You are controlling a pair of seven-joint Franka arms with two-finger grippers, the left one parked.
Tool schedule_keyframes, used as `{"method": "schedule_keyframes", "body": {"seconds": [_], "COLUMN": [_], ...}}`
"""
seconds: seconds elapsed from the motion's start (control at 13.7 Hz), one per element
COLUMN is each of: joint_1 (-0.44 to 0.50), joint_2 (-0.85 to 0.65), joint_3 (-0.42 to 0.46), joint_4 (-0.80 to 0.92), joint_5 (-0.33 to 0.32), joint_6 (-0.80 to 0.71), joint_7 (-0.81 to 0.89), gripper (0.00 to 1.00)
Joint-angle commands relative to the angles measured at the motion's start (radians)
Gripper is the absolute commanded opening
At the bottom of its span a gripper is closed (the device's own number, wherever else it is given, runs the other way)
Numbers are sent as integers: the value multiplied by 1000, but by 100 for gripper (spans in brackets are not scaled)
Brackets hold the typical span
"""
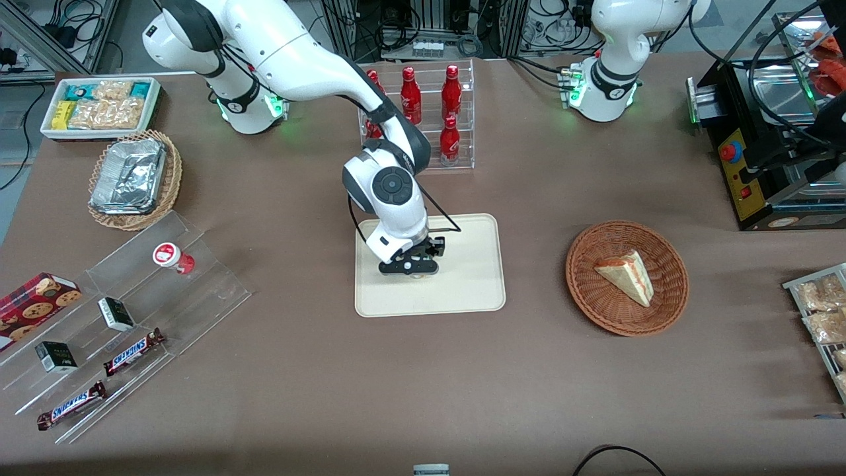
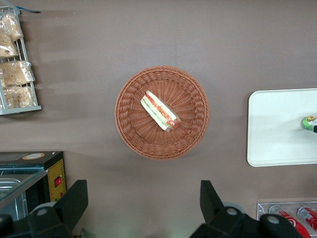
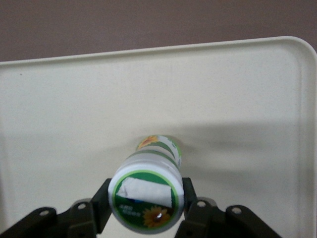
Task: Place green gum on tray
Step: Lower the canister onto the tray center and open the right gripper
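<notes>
The green gum [image 3: 147, 196] has a white lid with a green band and a yellow flower, and a green-yellow body. My right gripper [image 3: 146, 199] is shut on it, one black finger pressing on each side of the lid. It is upright, with its base at or just above the cream tray [image 3: 74, 99]. In the front view the gripper [image 1: 410, 268] hangs over the part of the tray [image 1: 466, 284] toward the working arm's end and hides the gum. The left wrist view shows the gum [image 2: 308, 122] over the tray [image 2: 277, 129].
A red-lidded gum bottle [image 1: 173, 256] stands on a clear stepped stand with Snickers bars [image 1: 132, 352]. A rack of cola bottles [image 1: 429, 112] is farther from the camera than the tray. A wicker basket with a sandwich [image 1: 626, 277] lies toward the parked arm's end.
</notes>
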Motion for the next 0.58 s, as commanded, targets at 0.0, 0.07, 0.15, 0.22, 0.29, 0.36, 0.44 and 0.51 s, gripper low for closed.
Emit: {"method": "schedule_keyframes", "body": {"seconds": [0.0, 0.07, 0.15, 0.22, 0.29, 0.36, 0.44, 0.51], "joint_1": [8, 10, 10, 10, 10, 10, 10, 12], "joint_2": [25, 25, 27, 27, 27, 27, 25, 24], "joint_3": [-12, -12, -12, -12, -12, -12, -12, -12], "joint_4": [27, 21, 18, 18, 18, 18, 16, 15], "joint_5": [22, 20, 17, 14, 13, 11, 11, 11], "joint_6": [22, 32, 40, 43, 43, 43, 42, 40], "joint_7": [-8, -8, -10, -11, -11, -14, -19, -22], "gripper": [63, 89, 99, 99, 99, 99, 99, 99]}}
